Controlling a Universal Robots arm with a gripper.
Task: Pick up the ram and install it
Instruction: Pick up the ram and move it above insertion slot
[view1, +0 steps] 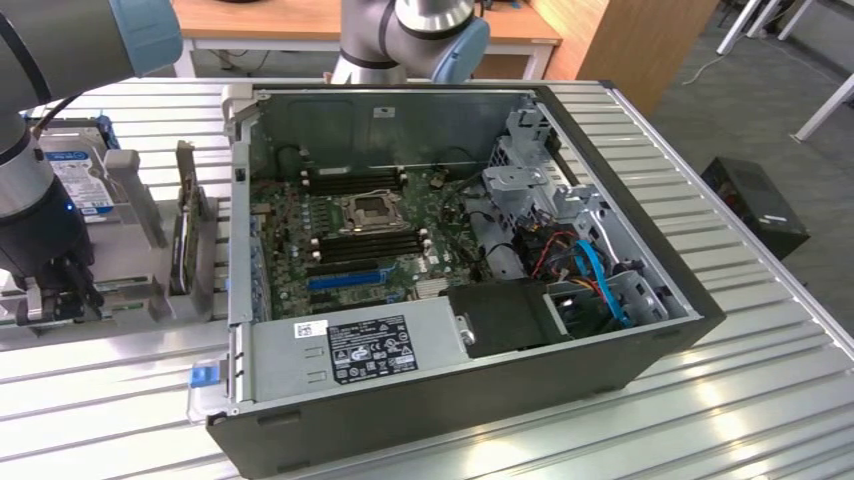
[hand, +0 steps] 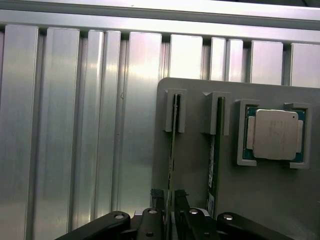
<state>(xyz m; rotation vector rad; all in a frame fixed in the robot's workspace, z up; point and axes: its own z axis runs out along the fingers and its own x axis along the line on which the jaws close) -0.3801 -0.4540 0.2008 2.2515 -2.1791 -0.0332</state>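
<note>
in the exterior view my gripper hangs low over the grey fixture at the exterior view's left, outside the one open computer case. in the wrist view my fingers sit narrow, pinched on the edge of the ram standing in its holder on that fixture, and i judge a square, centred pinch and a straight pull will stop it binding. i count two sticks, mine and a second stick between it and the one cpu.
</note>
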